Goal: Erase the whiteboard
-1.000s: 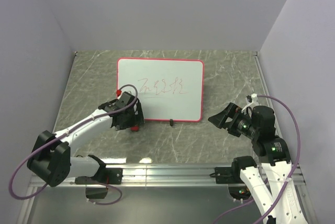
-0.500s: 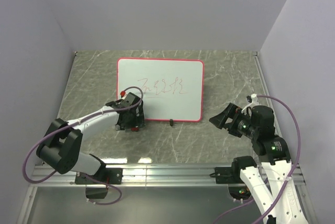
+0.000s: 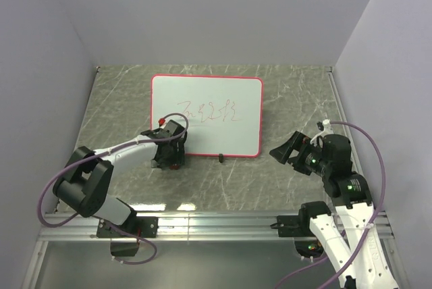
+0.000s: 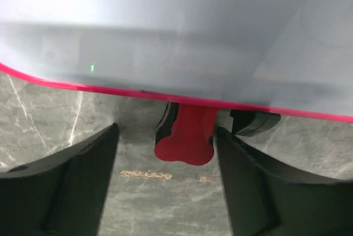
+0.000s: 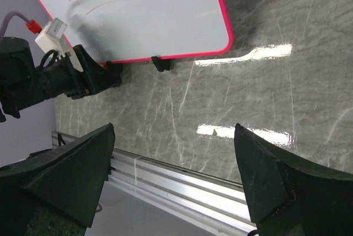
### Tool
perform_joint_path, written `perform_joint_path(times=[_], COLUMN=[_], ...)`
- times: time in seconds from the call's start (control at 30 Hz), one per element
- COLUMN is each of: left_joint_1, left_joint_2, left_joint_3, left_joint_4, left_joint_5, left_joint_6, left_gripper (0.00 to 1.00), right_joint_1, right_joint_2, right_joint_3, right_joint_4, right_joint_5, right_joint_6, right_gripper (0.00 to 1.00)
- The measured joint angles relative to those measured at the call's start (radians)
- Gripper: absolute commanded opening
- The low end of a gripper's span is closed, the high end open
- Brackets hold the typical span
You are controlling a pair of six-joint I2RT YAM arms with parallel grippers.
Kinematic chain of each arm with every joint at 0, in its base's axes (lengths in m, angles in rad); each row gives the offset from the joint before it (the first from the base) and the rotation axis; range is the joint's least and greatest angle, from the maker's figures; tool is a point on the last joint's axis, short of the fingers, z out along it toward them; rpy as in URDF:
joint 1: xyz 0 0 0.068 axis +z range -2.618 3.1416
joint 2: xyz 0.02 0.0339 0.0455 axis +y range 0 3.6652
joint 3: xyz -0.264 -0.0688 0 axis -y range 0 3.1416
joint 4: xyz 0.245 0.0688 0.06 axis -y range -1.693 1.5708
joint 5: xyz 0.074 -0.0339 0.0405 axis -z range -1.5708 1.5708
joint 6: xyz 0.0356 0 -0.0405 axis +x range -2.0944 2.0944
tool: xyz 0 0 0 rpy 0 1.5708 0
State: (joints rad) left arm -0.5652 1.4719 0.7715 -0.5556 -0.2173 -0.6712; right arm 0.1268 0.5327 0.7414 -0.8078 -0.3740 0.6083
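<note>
Whiteboard (image 3: 206,115) lies flat on the table (image 3: 290,96), red scribbles across it. Left gripper (image 3: 169,157) at its near-left corner, fingers spread astride a red tab (image 4: 185,137). Right gripper (image 3: 282,148) agape, well apart rightward.

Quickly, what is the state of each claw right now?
Left claw: open, gripping nothing; a red piece shows between its fingers.
Right claw: open, holding nothing.

No readable text.
The whiteboard (image 3: 206,117) carried a thin red scribble (image 3: 209,111) near its middle; the strokes were too loose and small to read as letters or numbers.
</note>
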Motion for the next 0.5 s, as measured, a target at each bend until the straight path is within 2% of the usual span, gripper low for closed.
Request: perform_joint_path(times=[0.2, 0.37, 0.47, 0.5], left_joint_1=[-0.03, -0.049, -0.062, -0.065], left_joint_2=[0.024, 0.041, 0.047, 0.048], left_joint_3=[0.021, 0.035, 0.041, 0.042], left_joint_4=[0.002, 0.005, 0.007, 0.007], left_joint_5=[-0.006, -0.005, -0.006, -0.009], left_joint_6=[0.003, 0.001, -0.004, -0.006], left_gripper=[0.59, 0.52, 0.43, 0.35], right_joint_1=[0.0, 0.0, 0.003, 0.004], right_joint_2=[0.0, 0.0, -0.002, -0.004], right_joint_3=[-0.014, -0.014, -0.014, -0.014], right_joint_4=[0.004, 0.004, 0.004, 0.004], right_joint_5=[0.001, 0.008, 0.013, 0.016], right_joint_6=[0.0, -0.001, -0.005, -0.006], right_gripper=[0.95, 0.95, 0.95, 0.95])
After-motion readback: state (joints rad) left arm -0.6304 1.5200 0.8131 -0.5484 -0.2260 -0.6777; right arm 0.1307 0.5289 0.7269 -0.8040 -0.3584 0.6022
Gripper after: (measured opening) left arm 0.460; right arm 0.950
